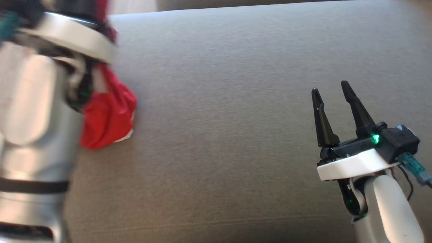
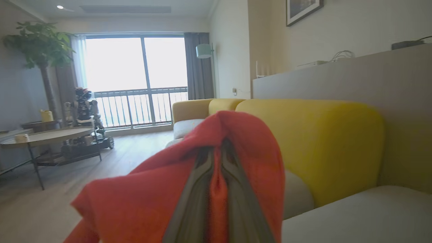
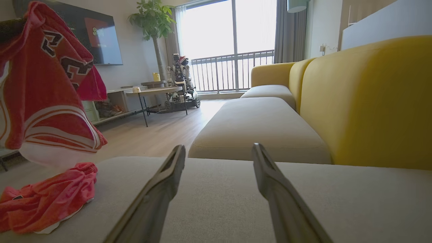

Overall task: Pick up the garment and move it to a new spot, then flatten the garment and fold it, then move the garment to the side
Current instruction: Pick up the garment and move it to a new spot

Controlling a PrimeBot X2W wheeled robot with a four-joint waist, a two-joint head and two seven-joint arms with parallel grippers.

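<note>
The garment (image 1: pixel 108 114) is a red jersey with white trim and dark numbers. It hangs from my raised left arm at the head view's left, its lower end hanging free above another red cloth bunched on the grey sofa seat (image 1: pixel 222 135). In the left wrist view my left gripper (image 2: pixel 217 158) is shut on a fold of the red garment (image 2: pixel 141 202), which drapes over both fingers. The right wrist view shows the garment (image 3: pixel 44 101) hanging at the left, its bottom clear above the other red cloth heaped on the cushion. My right gripper (image 1: pixel 332 89) stands open low over the seat at the right, well apart from the cloth, nothing between its fingers (image 3: pixel 162 189).
Yellow sofa backrests (image 3: pixel 368 101) run along the right of the seat cushions. Beyond the sofa lie a wood floor, a round side table (image 2: pixel 47 136), another robot (image 3: pixel 179 81) by the balcony window, a potted tree and a wall television.
</note>
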